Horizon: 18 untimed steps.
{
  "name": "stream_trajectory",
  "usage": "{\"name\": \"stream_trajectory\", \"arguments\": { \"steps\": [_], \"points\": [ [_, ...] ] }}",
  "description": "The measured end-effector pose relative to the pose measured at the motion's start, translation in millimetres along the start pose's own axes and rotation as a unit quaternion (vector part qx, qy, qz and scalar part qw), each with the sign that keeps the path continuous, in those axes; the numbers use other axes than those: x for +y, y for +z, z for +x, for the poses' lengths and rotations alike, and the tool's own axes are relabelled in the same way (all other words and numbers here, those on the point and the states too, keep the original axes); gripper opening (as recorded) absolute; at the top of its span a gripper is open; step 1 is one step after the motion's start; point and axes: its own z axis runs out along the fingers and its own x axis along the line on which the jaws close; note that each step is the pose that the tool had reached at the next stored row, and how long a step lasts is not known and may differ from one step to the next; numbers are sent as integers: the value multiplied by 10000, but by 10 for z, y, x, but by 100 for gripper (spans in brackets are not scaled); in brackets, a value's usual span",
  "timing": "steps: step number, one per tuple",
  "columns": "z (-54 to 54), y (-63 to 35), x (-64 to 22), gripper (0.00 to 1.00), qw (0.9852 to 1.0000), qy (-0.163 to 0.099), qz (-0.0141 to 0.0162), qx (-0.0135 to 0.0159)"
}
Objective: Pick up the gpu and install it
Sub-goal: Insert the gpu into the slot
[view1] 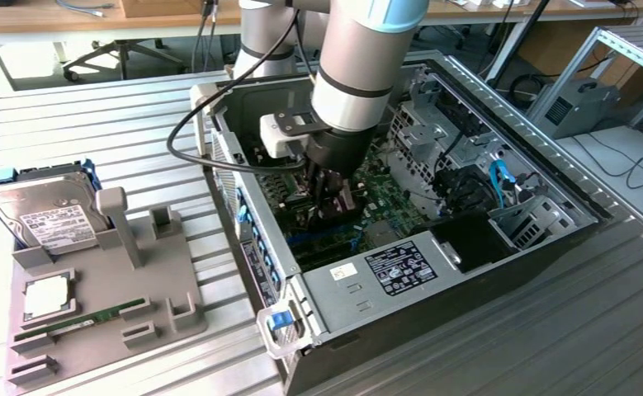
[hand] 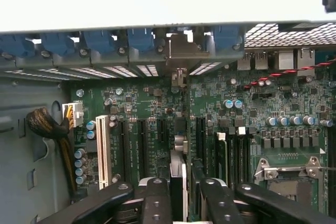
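Gripper (hand: 186,199) deep inside open pc case (view1: 333,289), fingers (hand: 157,198) clamped on gpu (hand: 177,174), card held edge-on between them. You're mid-install by my read: pickup done, card over motherboard (hand: 142,103), hanging above black expansion slots (hand: 143,150), well to the right of white slot (hand: 102,150). Can't tell if card edge touches slot yet. Further back, silver bracket (hand: 181,51) sits at rear wall among blue clips (hand: 100,40). Seating calls for edge square to slot and straight, even pressure, imo.
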Motion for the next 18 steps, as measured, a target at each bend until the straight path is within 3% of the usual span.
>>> {"name": "stream_trajectory", "arguments": {
  "steps": [7, 18],
  "points": [
    [-2, 2, -2, 27, 10000, -20, 0, 2],
    [-2, 85, -49, 27, 10000, -21, -12, 5]
  ]
}}
